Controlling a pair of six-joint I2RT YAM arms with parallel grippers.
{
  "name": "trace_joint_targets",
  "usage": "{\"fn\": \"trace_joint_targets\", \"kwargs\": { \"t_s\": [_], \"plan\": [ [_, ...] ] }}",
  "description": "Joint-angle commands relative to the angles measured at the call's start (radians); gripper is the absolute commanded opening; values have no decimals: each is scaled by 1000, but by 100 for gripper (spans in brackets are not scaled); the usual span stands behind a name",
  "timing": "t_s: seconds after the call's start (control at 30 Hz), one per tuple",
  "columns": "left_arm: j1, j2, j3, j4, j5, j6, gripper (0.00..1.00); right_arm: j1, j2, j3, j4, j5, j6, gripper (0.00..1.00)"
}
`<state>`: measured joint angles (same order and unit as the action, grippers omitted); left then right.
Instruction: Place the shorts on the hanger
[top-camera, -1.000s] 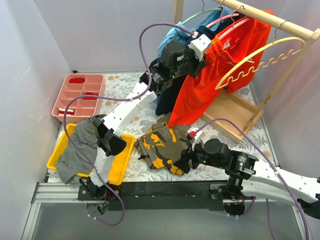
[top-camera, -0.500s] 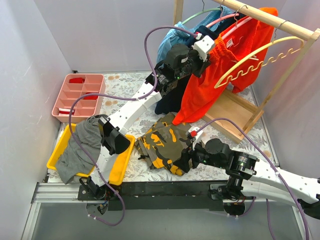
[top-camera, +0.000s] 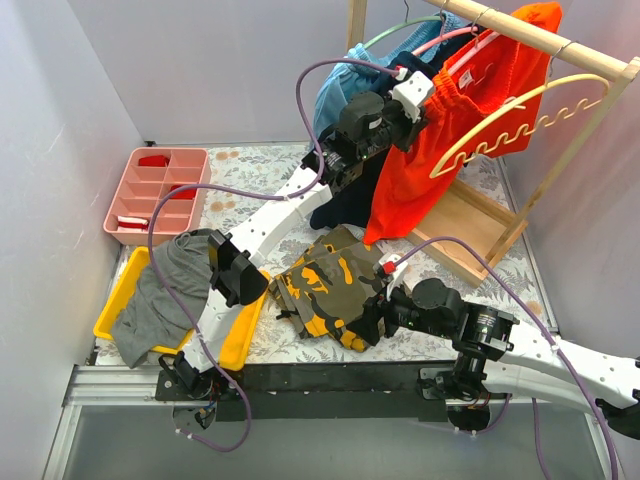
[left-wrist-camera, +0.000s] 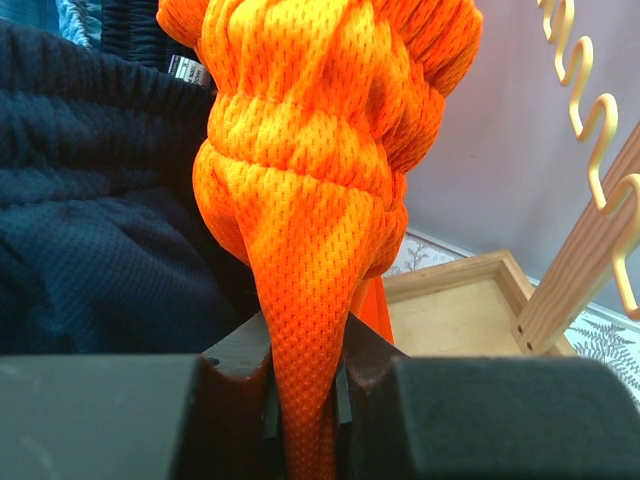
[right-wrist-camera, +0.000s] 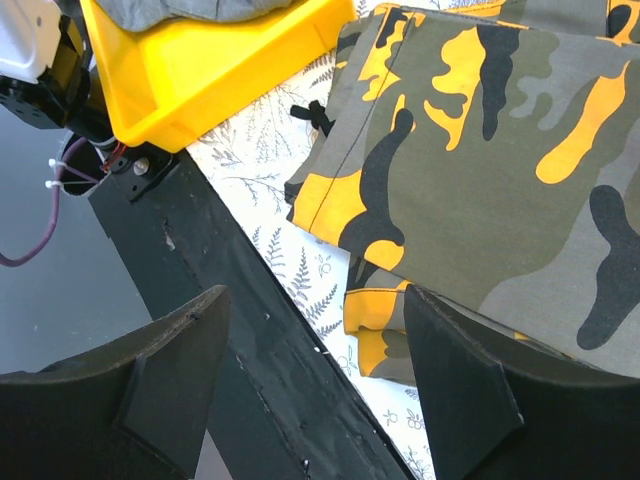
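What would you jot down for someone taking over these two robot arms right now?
Left claw: shut on a bunched fold of the bright orange-red mesh shorts, held up at the wooden rack.
Right claw: open, empty, low over the camouflage olive-and-yellow garment.
Thin pink plastic hanger: on the rack, beside the shorts' waistband.
Done: shorts raised to the hanger.
To do: whether they sit on it cannot be told; probably drape them, then let go.

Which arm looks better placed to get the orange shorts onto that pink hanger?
Left. The left gripper is clamped on the shorts, up by the pink hanger. The right gripper hangs open, low by the camouflage garment.
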<state>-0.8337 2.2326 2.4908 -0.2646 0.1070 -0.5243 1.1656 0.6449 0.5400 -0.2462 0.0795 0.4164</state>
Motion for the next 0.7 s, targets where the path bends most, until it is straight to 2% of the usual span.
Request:
{"fn": "trace_joint_targets", "kwargs": {
  "t_s": [0.0, 0.53, 0.67],
  "plan": [
    [-7, -34, 69, 177, -15, -11, 0, 5, -16, -12, 62, 13, 12, 77],
    [-11, -5, 76, 229, -13, -39, 0, 5, -24, -23, 71, 6, 19, 76],
    [-12, 2, 76, 242, -12, -45, 3, 5, -24, -25, 71, 9, 21, 76]
  ]
}}
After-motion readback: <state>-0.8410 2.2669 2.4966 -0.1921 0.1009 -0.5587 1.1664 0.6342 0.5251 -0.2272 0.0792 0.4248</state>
